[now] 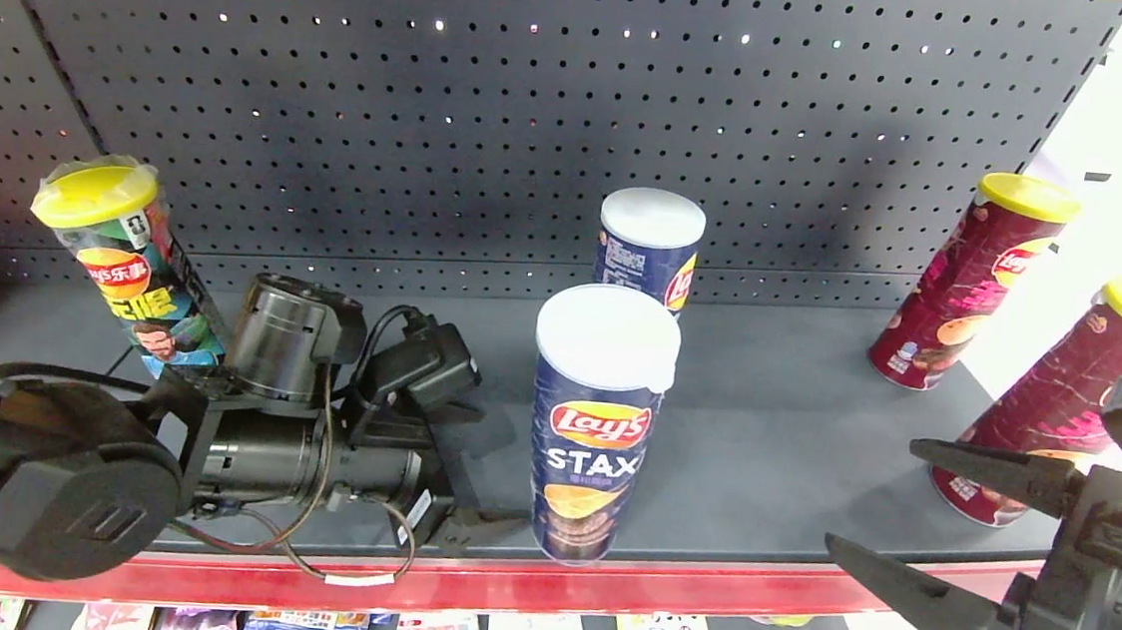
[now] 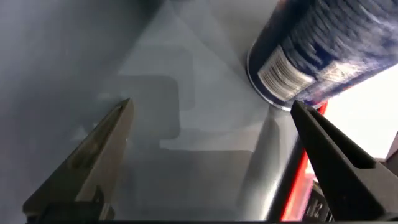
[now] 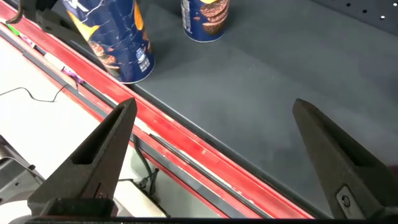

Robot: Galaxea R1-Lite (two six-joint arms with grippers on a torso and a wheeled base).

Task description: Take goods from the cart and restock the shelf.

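Front can (image 1: 595, 428): stands upright at the near edge of the shelf (image 1: 771, 442), just behind the red lip (image 1: 660, 583). The rear can (image 1: 648, 247) stands behind it, apart.
Left gripper (image 1: 484, 469): lies low over the shelf just left of the front can, fingers spread and holding nothing. One fingertip (image 2: 317, 140) sits beside the can's base; I cannot tell whether they touch.
Tip risk: the can is tall on a narrow foot and close to the lip. If that finger drags sideways as it pulls out, it could catch the base and send the can over the near edge.
Knock-on risk: if the can falls farward instead, it would likely hit the rear can.
Right gripper (image 1: 872, 495): at the near edge, right of the front can, fingers spread and empty.
Red can (image 1: 1055, 404): just behind the right gripper, so a careless swing could clip it.
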